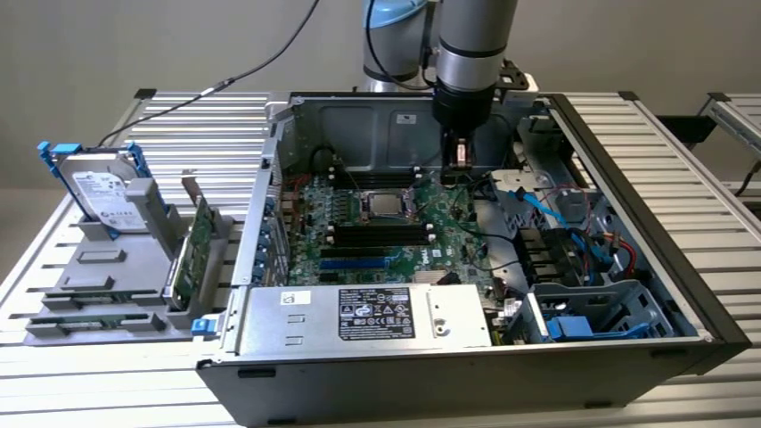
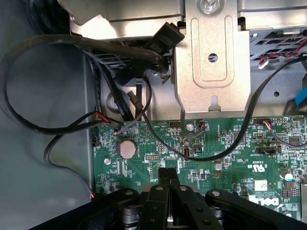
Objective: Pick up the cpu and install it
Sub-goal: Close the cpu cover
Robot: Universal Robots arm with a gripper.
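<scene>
Seemingly the install is not yet done: black gripper point(image 2: 168, 175) pressed together, empty; shiny silver square cpu point(image 1: 380, 203) sits socketed beside it; moving off must dodge black cables point(image 2: 57, 40).

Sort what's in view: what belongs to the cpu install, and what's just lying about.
Job in hand:
cpu, sitting in the motherboard socket
motherboard
gripper, shut, over the board beside the socket

Lying about:
hard drive, upright in the grey rack
green card beside it
labelled silver box
</scene>
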